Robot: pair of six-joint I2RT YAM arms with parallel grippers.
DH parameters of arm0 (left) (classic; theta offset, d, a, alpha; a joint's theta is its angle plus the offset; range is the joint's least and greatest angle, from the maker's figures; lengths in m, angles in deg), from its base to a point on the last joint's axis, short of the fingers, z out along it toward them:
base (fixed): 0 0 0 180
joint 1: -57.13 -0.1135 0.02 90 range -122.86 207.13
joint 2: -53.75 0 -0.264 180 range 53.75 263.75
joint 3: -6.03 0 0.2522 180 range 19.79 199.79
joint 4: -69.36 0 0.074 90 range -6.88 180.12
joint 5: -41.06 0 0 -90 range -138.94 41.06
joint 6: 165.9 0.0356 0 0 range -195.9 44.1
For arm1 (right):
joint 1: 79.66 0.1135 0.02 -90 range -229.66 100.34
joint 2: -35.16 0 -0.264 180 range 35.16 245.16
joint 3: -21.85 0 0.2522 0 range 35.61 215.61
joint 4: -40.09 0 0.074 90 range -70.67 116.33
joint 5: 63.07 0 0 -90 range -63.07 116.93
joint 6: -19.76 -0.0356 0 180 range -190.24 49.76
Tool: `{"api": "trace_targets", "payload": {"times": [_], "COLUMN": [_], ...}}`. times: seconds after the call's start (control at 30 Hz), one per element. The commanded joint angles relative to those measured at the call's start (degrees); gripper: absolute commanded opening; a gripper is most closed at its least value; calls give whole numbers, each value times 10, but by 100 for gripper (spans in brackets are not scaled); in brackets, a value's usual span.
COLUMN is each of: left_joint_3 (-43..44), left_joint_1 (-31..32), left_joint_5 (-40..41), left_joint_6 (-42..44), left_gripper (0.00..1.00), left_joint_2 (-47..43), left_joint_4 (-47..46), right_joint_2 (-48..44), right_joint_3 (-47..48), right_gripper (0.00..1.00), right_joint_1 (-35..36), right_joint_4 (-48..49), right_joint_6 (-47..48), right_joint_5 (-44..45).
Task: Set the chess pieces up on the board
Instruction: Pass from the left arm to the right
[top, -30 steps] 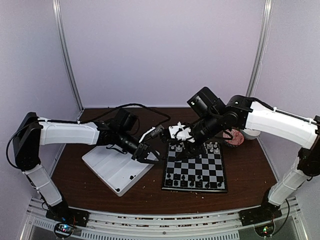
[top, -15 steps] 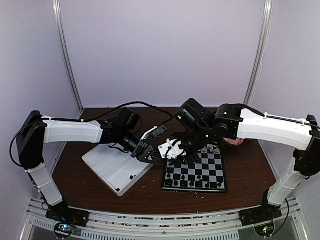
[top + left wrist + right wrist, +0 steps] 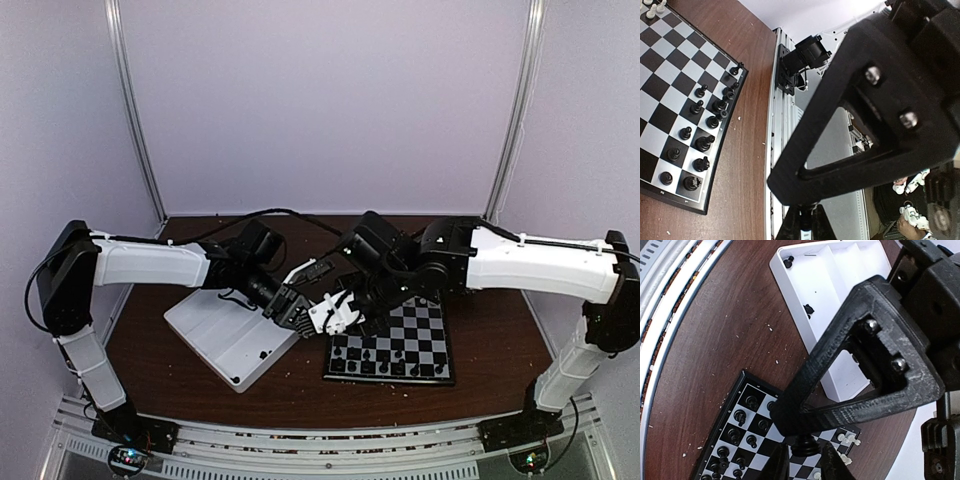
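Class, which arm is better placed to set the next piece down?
Probably right: the right gripper is at the board's edge, a black piece at its tip; the left gripper, jaws shut, is off it.

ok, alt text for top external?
Two white-and-black arms reach in from both sides, the left gripper and right gripper close together near the board's far left corner. Black chess pieces line its near rows; a white tray lies left of it.
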Motion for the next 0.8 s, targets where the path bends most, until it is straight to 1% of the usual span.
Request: {"api": "trace_targets", "payload": {"times": [0.0,0.2,0.4,0.5,0.57,0.63,0.7,0.77], "left_joint_3": [17,20,21,20,20,21,23,23], "left_joint_1": [-2,-2,-2,-2,-2,-2,-2,-4], "left_joint_5": [-14,-14,-13,-13,-12,-10,2,45], "left_joint_6": [6,6,6,6,6,7,14,30], "left_gripper": [0,0,0,0,0,4,13,20], "left_joint_2": [8,11,12,12,12,12,9,-5], "left_joint_4": [-1,2,3,3,3,5,14,30], "right_joint_2": [7,12,18,22,23,24,23,19], "right_joint_3": [-13,-15,-11,-10,-11,-11,-14,-23], "right_gripper": [24,24,26,23,17,14,12,11], "right_joint_1": [10,17,24,28,29,30,30,28], "right_joint_4": [11,18,27,26,26,25,27,28], "right_joint_6": [11,11,2,3,4,3,1,-4], "right_joint_5": [32,40,44,44,45,49,56,64]}}
